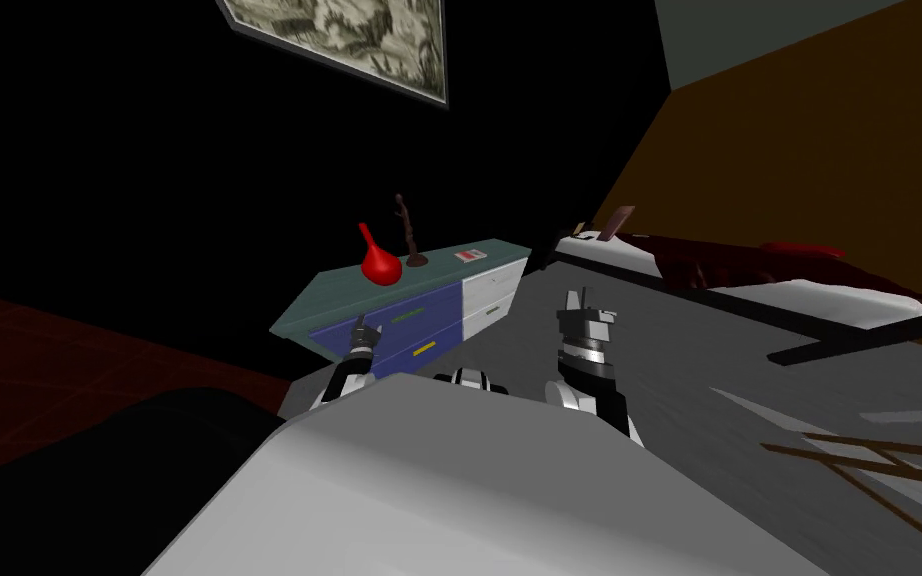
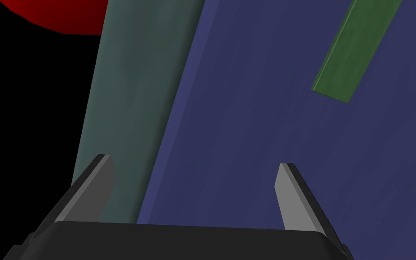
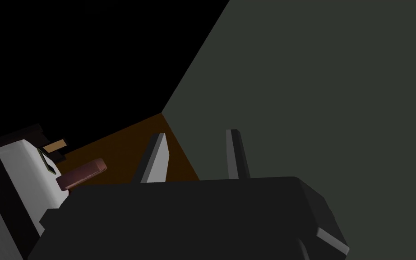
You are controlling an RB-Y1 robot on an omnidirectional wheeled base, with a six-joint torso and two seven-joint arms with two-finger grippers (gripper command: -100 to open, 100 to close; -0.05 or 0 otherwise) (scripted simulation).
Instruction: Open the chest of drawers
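- 1 bed [image 1: 809, 300]: white mattress with a dark red cover, on the grey floor on our right side.
- 1 chest of drawers [image 1: 444, 310]: it stands ahead and to our left, against a black area, with 1 end near the bed.
  - It has a teal top and 4 drawer fronts.
  - 2 blue drawer fronts [image 2: 256, 135] are stacked on the left half.
  - 2 white drawer fronts [image 1: 494, 290] are stacked on the right half.
  - All 4 fronts sit flush with the body.
- 1 framed picture [image 1: 349, 35]: it hangs high above the chest.
- 2 grippers:
  - Left gripper [image 2: 193, 189]: the fingers are spread wide and hold nothing. It sits close before the upper blue front, at the end next to the teal edge. We cannot tell whether it touches the front.
  - Right gripper [image 3: 198, 153]: there is a narrow gap between the fingers, with nothing held. It is raised over the floor, well apart from the chest.
- 1 red vase [image 1: 381, 265]: round body with a thin neck, on the teal top.
- 1 dark brown figurine [image 1: 411, 240]: upright, just beside the vase.
- 1 small white and red flat item [image 1: 470, 257]: on the top, above the white fronts.
- 4 bar handles: 1 green handle [image 2: 356, 45] on the upper blue front, outside the left fingers; 1 yellow handle [image 1: 422, 349] on the lower blue front; 2 grey on the white fronts.
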